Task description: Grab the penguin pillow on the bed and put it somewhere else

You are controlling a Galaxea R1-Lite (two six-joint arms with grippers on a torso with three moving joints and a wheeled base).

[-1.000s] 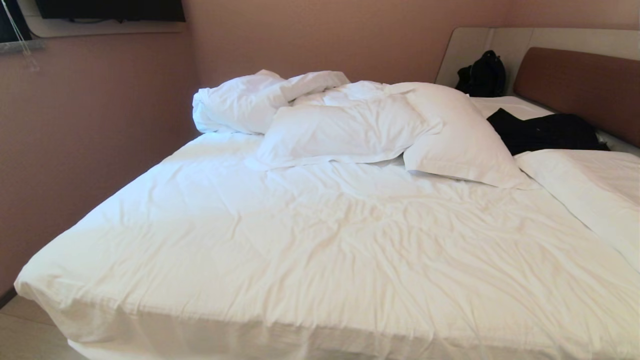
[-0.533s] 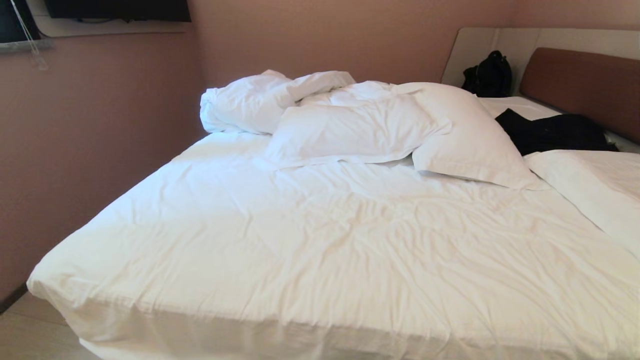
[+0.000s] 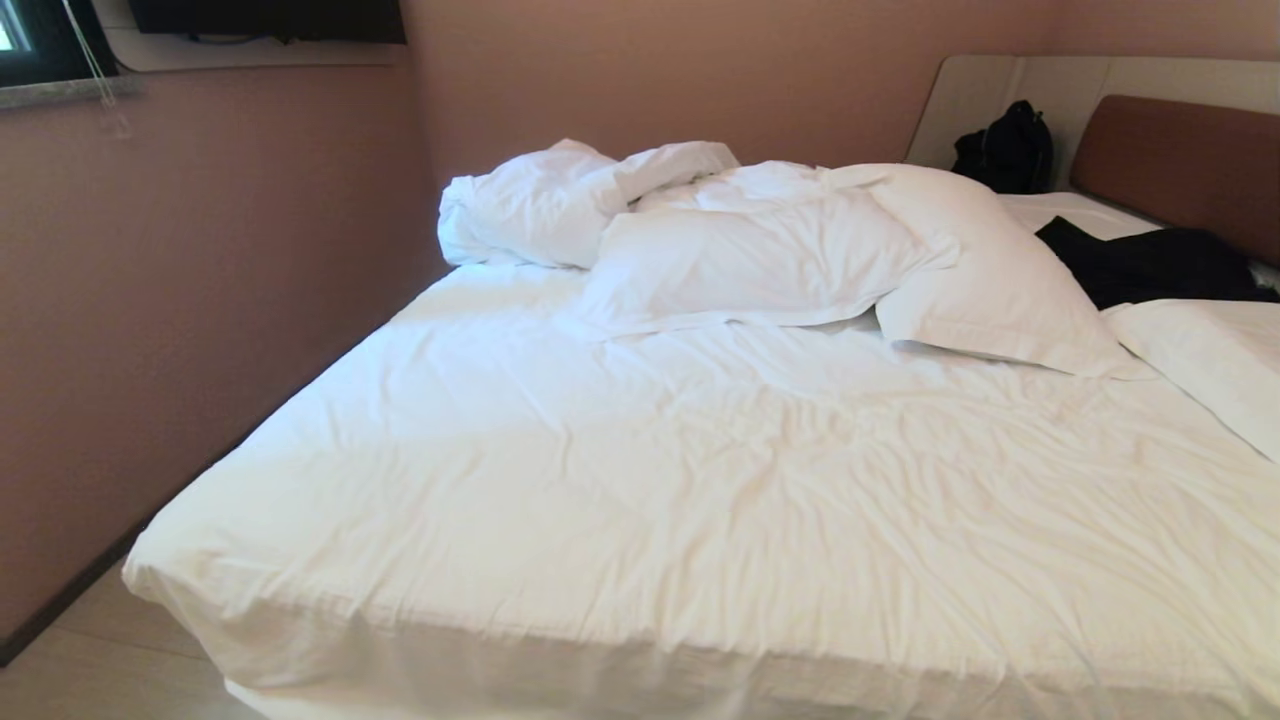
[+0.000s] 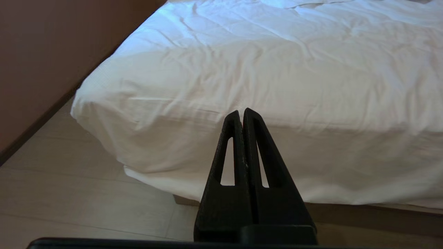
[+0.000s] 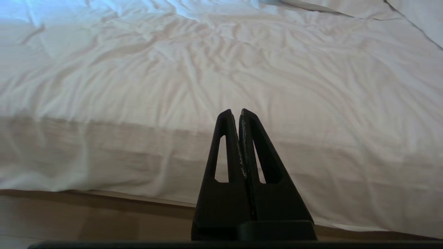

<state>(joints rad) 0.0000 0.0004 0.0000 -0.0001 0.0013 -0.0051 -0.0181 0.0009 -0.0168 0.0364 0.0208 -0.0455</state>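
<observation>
- Bed [image 3: 640, 480] fills the head view: white wrinkled sheet, a brown headboard [image 3: 1190, 165] at far right, and a wall close along its left side.
- Duvet [image 3: 560, 200], bunched in a heap at the far end, lies partly under two plain white pillows [image 3: 760, 260]; a third white pillow [image 3: 1200, 360] sits at the right edge.
- Dark clothing [image 3: 1150, 265] lies near the headboard, and a black bag [image 3: 1005, 150] stands behind it.
- Penguin pillow: not visible in any view, so where it lies I cannot tell; it may be hidden by the heap or off to one side.
- Handling, as a judgement: such a pillow should be light, soft and yielding, not fragile. A pinch on a corner or a seam edge would likely hold better than a squeeze on the puffy middle, where the fabric may slip.
- Left gripper [image 4: 242, 112] is closed and empty, held before the bed's near edge.
- Right gripper [image 5: 238, 112] is likewise closed on nothing, above the floor beside the mattress.
</observation>
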